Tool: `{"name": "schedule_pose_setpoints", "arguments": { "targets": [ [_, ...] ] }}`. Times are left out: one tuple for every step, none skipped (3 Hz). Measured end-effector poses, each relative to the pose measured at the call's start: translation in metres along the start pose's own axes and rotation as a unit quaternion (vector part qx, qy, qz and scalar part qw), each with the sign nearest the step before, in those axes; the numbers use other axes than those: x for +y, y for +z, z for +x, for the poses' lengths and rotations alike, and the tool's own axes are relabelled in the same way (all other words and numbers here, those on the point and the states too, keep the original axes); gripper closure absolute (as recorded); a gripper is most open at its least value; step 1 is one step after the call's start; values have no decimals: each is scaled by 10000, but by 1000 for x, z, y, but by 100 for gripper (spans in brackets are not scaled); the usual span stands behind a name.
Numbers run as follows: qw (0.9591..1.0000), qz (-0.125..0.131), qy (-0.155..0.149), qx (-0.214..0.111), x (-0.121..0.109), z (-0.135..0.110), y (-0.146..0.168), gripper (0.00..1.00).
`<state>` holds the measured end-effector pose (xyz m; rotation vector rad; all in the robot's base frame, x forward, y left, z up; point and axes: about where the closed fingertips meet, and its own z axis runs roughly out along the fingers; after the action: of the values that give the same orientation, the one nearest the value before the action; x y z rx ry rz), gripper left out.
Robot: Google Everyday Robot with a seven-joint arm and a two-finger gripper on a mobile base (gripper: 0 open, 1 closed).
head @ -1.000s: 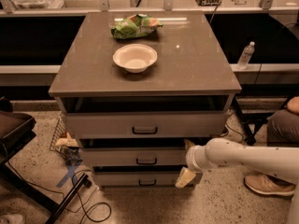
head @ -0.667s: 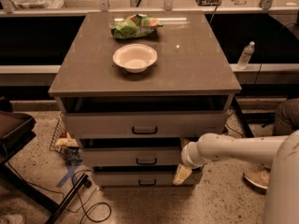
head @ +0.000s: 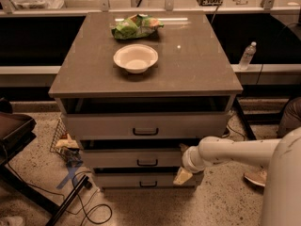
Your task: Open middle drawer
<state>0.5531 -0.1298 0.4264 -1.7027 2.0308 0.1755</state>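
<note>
A grey cabinet (head: pixel 94 79) has three drawers stacked in its front. The middle drawer (head: pixel 117 159) is a light-grey front with a small dark bar handle (head: pixel 147 162) at its centre, and a dark gap runs above it. My gripper (head: pixel 182 175) sits at the right end of that front, low down and overlapping the bottom drawer (head: pixel 122 180), to the right of the handle. The white arm (head: pixel 235 152) reaches in from the right. The top drawer (head: pixel 146 125) is the tallest.
On the cabinet top stand a white bowl (head: pixel 135 58) and a green bag (head: pixel 136 26). A water bottle (head: pixel 247 55) stands on the ledge at right. A dark chair (head: pixel 14 131), a wire basket (head: pixel 63 140) and floor cables (head: pixel 80 192) crowd the left. A shoe (head: pixel 256 177) shows at right.
The arm has slid a little to the left, bringing the gripper closer against the drawer fronts. The drawers look unmoved.
</note>
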Motion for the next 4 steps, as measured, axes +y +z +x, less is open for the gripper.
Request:
{"name": "schedule_pose_setpoints", "arguments": {
  "targets": [
    [9998, -212, 56, 13, 12, 5, 15, 49],
    [9997, -229, 67, 20, 13, 5, 13, 72],
    [9997, -230, 67, 20, 13, 5, 12, 95],
    [9997, -230, 67, 21, 13, 4, 11, 100]
  ]
}}
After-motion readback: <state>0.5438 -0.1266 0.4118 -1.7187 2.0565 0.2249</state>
